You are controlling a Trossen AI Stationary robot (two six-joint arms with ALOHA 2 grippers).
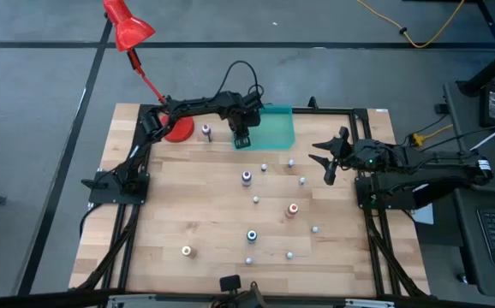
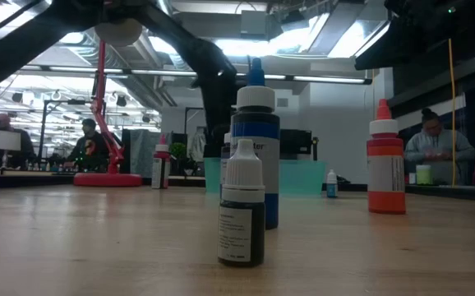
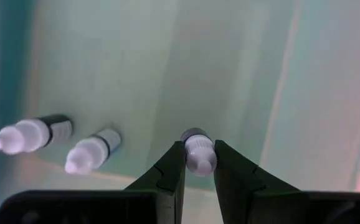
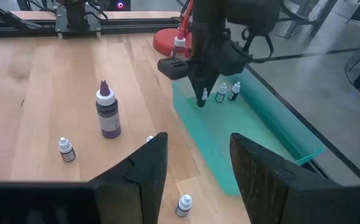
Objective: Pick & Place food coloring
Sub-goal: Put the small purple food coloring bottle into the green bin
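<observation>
Teal tray [image 1: 275,128]; red lamp [image 1: 128,24]; purple bottle [image 4: 108,112]; red-orange bottle [image 2: 385,168].

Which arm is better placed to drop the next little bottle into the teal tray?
Left. The left gripper already has its fingers shut on a small bottle over the teal tray, beside two bottles lying inside. The right gripper waits open and empty at the table's right edge.

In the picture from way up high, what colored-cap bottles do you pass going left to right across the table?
Yellow bottle → pink bottle → purple bottle → blue bottle → red-orange bottle.
</observation>
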